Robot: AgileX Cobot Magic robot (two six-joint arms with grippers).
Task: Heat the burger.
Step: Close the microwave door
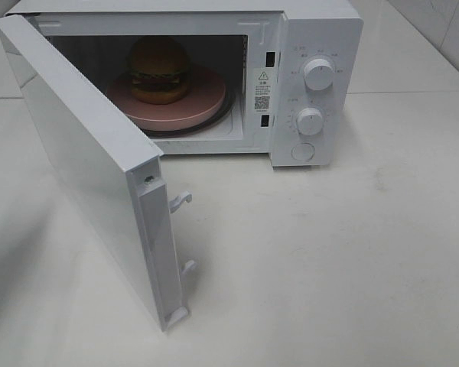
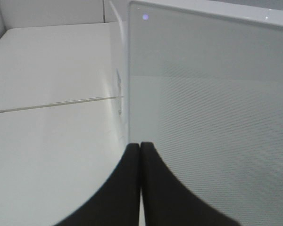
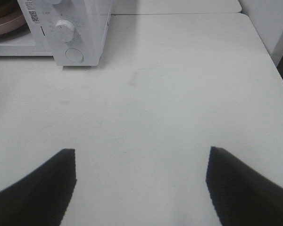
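Left wrist view: the left gripper (image 2: 140, 145), pressed together beside the white boxy microwave's (image 1: 321, 27) open door (image 2: 212, 117), should push evenly near its free edge; right gripper (image 3: 141, 151) spread, empty.

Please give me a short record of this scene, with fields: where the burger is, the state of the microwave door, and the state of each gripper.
burger: inside the microwave, on the pink plate
door: wide open
left gripper: shut, holding nothing, close to the door's outer face; contact cannot be told
right gripper: open, empty, over the table
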